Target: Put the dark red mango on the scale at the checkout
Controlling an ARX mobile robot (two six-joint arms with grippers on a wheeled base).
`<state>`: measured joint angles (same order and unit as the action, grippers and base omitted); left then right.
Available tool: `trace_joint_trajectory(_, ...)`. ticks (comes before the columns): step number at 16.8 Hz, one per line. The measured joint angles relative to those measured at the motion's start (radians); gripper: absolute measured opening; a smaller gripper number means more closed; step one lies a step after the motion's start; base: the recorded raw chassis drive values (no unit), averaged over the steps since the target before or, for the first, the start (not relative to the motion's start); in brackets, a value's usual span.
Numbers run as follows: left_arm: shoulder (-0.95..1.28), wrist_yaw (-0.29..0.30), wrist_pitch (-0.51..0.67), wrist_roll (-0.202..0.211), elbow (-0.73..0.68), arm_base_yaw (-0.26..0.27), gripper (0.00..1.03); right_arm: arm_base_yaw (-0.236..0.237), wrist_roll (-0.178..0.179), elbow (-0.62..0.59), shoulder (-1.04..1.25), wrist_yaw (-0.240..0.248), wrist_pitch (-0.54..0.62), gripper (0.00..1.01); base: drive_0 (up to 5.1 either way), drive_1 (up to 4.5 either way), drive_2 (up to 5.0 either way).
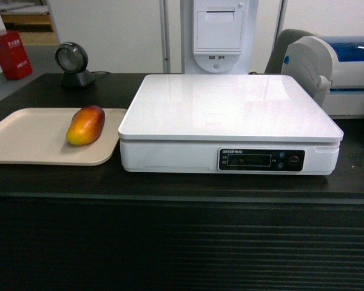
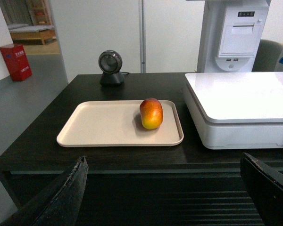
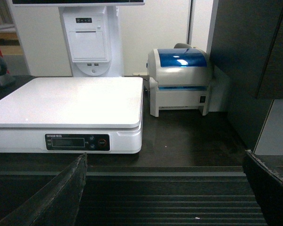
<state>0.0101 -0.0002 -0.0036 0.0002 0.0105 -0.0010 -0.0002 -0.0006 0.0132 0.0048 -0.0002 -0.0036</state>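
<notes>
The dark red mango lies on a beige tray at the left of the black checkout counter. Right of the tray stands the white scale with nothing on its platform. Neither gripper shows in the head view. My left gripper is open and empty, low in front of the counter's ribbed panel, well short of the mango. Over on the right, the other gripper is open and empty too, before the counter edge right of the scale.
A round black barcode scanner stands behind the tray. A white and blue label printer sits right of the scale. A white receipt kiosk rises behind. A dark cabinet wall closes the right side.
</notes>
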Motion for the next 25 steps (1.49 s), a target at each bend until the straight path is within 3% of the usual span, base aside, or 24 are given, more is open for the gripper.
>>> trace_joint_trajectory(14, 0.000, -0.001, 0.000, 0.000, 0.000, 0.000, 0.98, 0.000, 0.000, 0.000, 0.000, 0.000, 0.000, 0.98, 0.0, 0.00, 0.0)
trace_joint_trajectory(16, 0.107, -0.310, -0.133, -0.065, 0.059, -0.144, 0.98, 0.000, 0.000, 0.000, 0.000, -0.001, 0.000, 0.98, 0.0, 0.00, 0.0)
trace_joint_trajectory(18, 0.121, -0.486, -0.119, -0.083, 0.074, -0.186, 0.98, 0.000, 0.000, 0.000, 0.000, 0.000, -0.001, 0.98, 0.0, 0.00, 0.0)
trace_joint_trajectory(21, 0.150, -0.491, -0.062, -0.083, 0.101, -0.209, 0.98, 0.000, 0.000, 0.000, 0.000, 0.000, 0.000, 0.98, 0.0, 0.00, 0.0)
trace_joint_trajectory(25, 0.301, -0.393, 0.085, -0.077, 0.104, -0.163, 0.98, 0.000, 0.000, 0.000, 0.000, 0.000, 0.000, 0.98, 0.0, 0.00, 0.0)
